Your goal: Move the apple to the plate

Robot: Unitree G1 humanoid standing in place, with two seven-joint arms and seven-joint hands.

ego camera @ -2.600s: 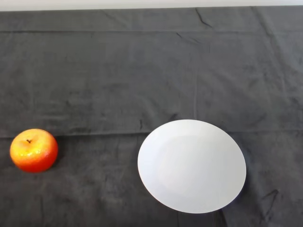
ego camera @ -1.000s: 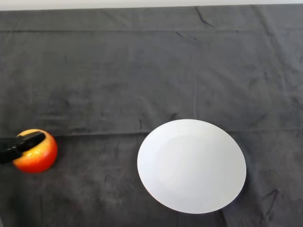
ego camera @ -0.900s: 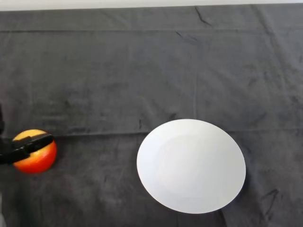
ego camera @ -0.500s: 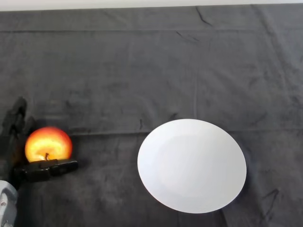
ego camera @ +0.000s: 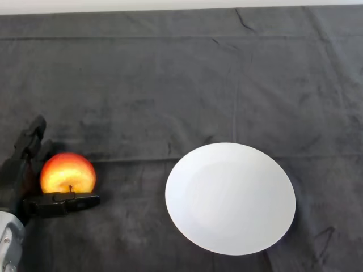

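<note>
The left hand (ego camera: 17,181) is reaching in from the lower left corner, its silver-grey wrist just showing at the bottom edge. It is cupping the apple (ego camera: 67,173): the fingers (ego camera: 31,139) are curling up around the fruit's far left side while the thumb (ego camera: 62,203) is lying across its near side, but the hand is still open around the apple, not yet gripping it. The apple is sitting at the left of the dark-clothed tabletop (ego camera: 170,85), well apart from the white plate (ego camera: 230,198) to its right.
</note>
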